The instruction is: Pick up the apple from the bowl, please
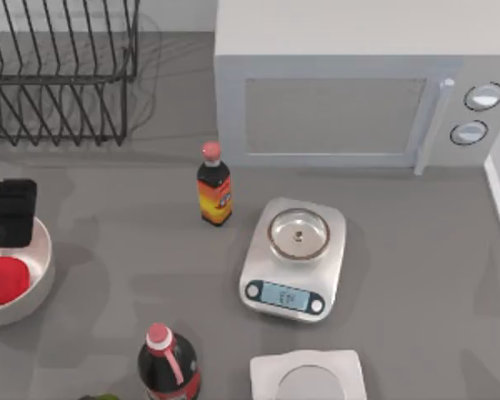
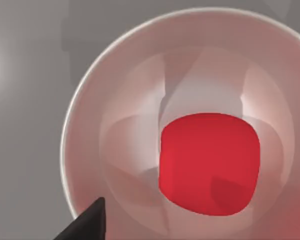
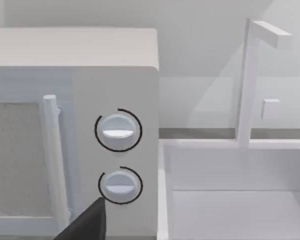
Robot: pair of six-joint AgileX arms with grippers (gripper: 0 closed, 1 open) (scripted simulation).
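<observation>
The bright-red apple (image 1: 4, 279) lies inside the white bowl (image 1: 43, 271) at the table's left edge. My left gripper (image 1: 15, 218) hangs over the bowl's far rim, just behind the apple and apart from it. In the left wrist view the apple (image 2: 209, 164) sits low in the bowl (image 2: 82, 115), right of its middle, with a dark part of the left gripper (image 2: 87, 226) at the picture's edge, clear of the fruit. My right gripper (image 3: 87, 226) is parked facing the microwave's knobs (image 3: 118, 131).
A dark sauce bottle (image 1: 214, 192) and a steel-pan scale (image 1: 293, 260) stand mid-table. A cola bottle (image 1: 168, 365) and a white square object (image 1: 308, 375) are at the front edge. The microwave (image 1: 350, 83) and a wire dish rack (image 1: 58, 75) line the back.
</observation>
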